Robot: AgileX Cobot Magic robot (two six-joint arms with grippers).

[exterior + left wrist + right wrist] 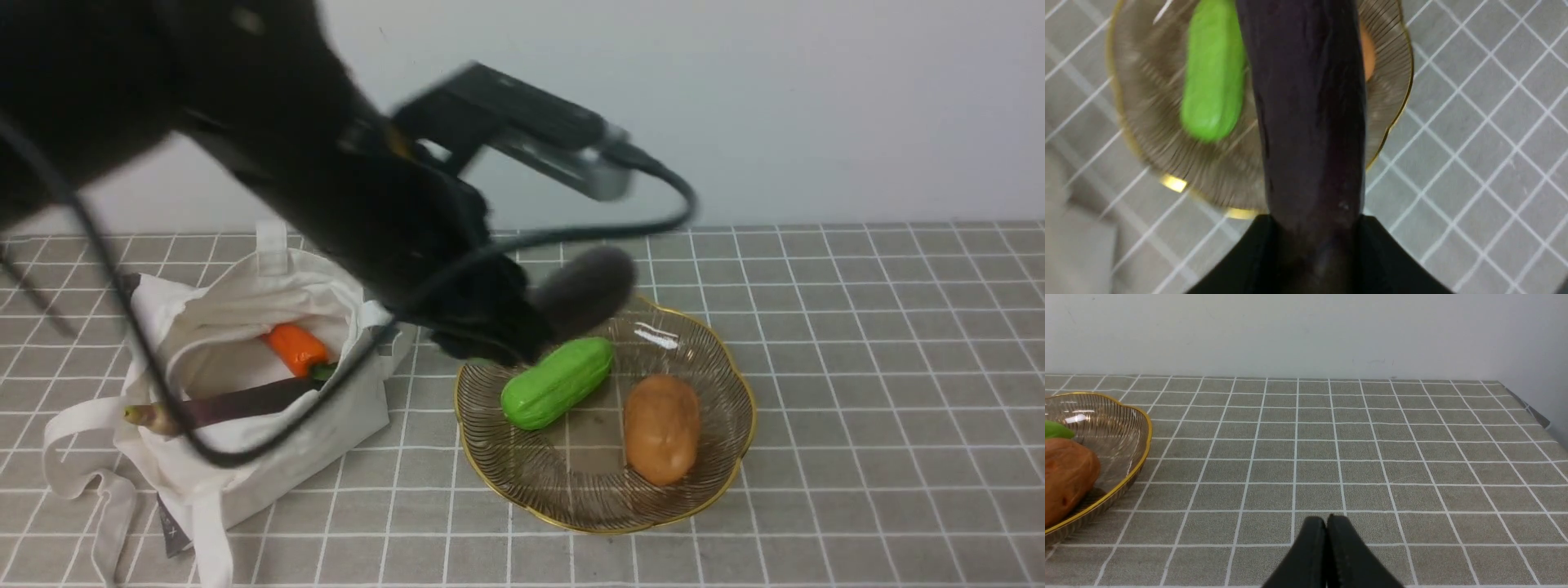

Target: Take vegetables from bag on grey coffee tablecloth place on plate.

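The left arm slants down from the left toward the plate. The left hand clamps one end of a dark purple eggplant. The eggplant's long axis runs straight out from the hand, rightward, with the free end over the plate's rear rim. The right hand is closed and empty, low over the tablecloth.

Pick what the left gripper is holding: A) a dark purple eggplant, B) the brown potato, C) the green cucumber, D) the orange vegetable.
A: the left gripper is clamped on a dark purple eggplant above the plate, where the green cucumber and brown potato lie; the orange vegetable is in the bag.
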